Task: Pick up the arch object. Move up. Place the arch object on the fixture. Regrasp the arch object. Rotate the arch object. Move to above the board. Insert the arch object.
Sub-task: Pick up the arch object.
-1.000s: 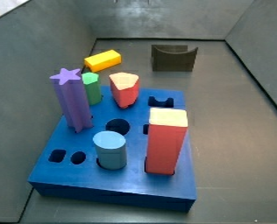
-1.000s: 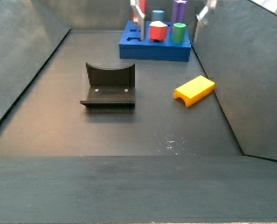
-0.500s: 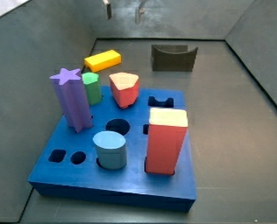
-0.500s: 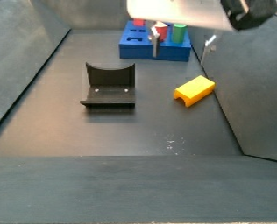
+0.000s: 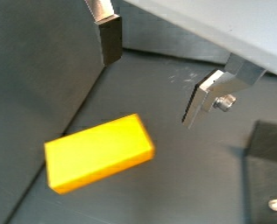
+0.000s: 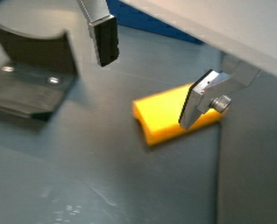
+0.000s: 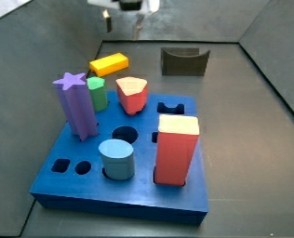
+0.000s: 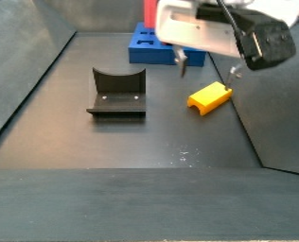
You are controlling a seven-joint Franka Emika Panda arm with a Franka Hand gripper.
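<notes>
The arch object (image 7: 109, 64) is a small yellow-and-orange block lying flat on the dark floor, beyond the board (image 7: 65, 185) and beside a wall; it also shows in the opposite side view (image 8: 209, 96). My gripper (image 7: 124, 28) hangs open above it, with nothing between its fingers. In the second wrist view the arch object (image 5: 100, 153) (image 6: 163, 115) lies below the gripper (image 5: 151, 91) (image 6: 145, 94), partly under one finger (image 6: 200, 101). The fixture (image 8: 118, 93) stands apart from the arch object and shows in a wrist view (image 6: 30, 66) too.
On the blue board stand a purple star post (image 7: 73, 107), a green peg (image 7: 98, 93), a red pentagon peg (image 7: 132, 94), a pale blue cylinder (image 7: 117, 159) and a big red block (image 7: 176, 149). Dark walls enclose the floor on all sides.
My gripper has come down from the top of the side views toward the arch object, still open. The arch object, fixture and board have not moved.
</notes>
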